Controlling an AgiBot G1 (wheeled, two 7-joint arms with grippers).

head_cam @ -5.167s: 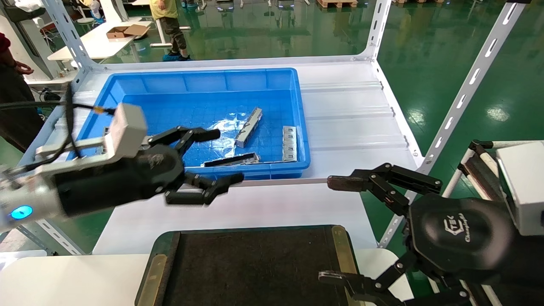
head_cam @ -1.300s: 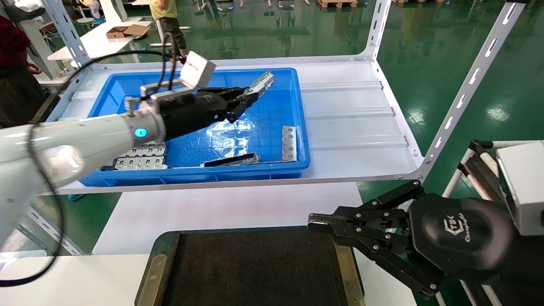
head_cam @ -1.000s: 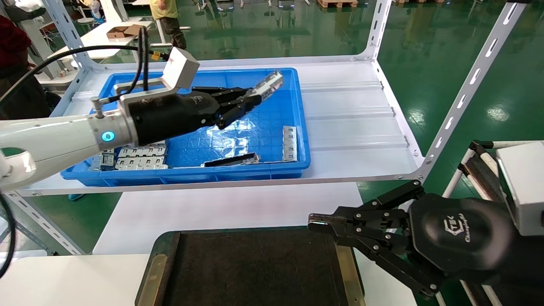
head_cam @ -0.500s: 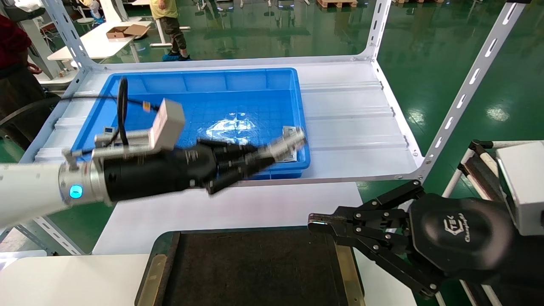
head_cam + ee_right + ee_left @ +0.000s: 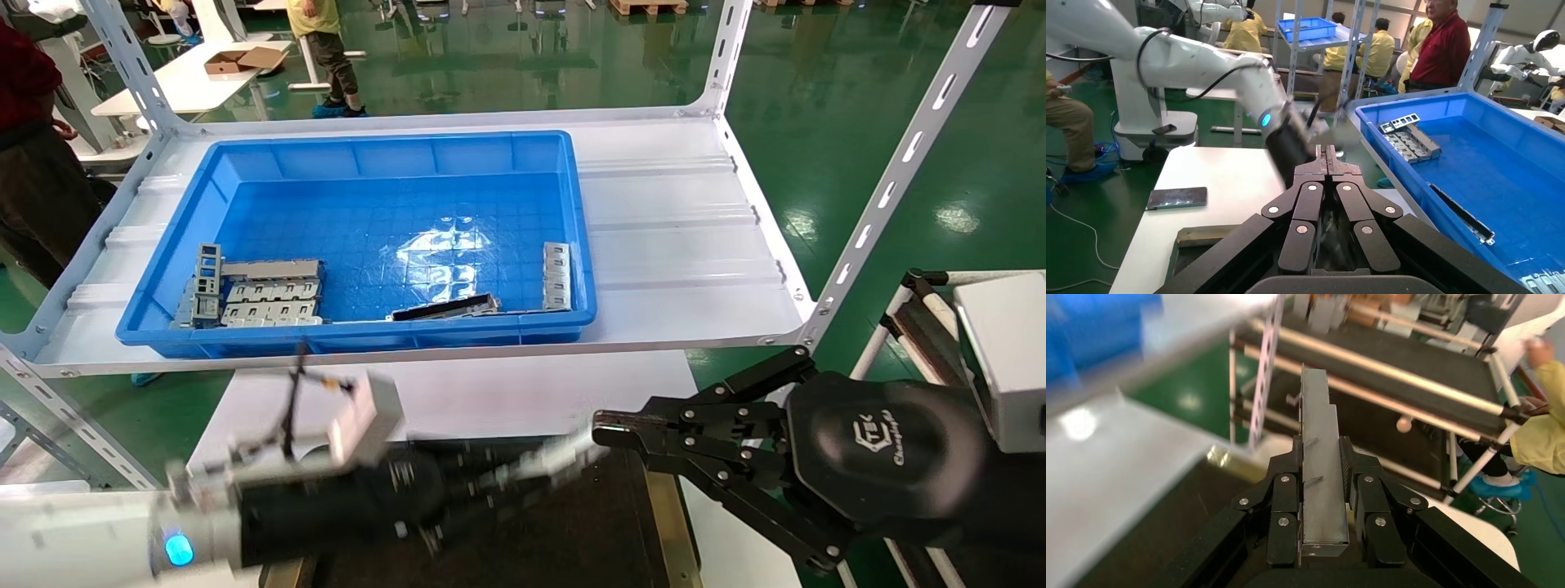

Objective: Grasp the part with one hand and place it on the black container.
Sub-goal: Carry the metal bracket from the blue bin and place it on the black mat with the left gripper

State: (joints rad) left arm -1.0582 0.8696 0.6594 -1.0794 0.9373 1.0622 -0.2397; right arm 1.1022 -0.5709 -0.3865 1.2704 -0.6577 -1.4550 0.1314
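My left gripper is shut on the part, a slim light-grey metal bar. It holds the bar low over the back edge of the black container, and the arm is blurred. In the left wrist view the part sits lengthwise between the fingers and sticks out past them, with the container's dark surface below. My right gripper is shut and empty at the container's back right corner, close to the bar's tip. It also shows shut in the right wrist view.
A deep blue bin stands on the white shelf behind. It holds grey cage blocks, a darker black-faced bar and a small grey piece. White shelf posts rise at the right.
My left gripper has carried the part out of the blue bin, toward me and down, to just above the black container. The right gripper has stayed where it was, but has closed.
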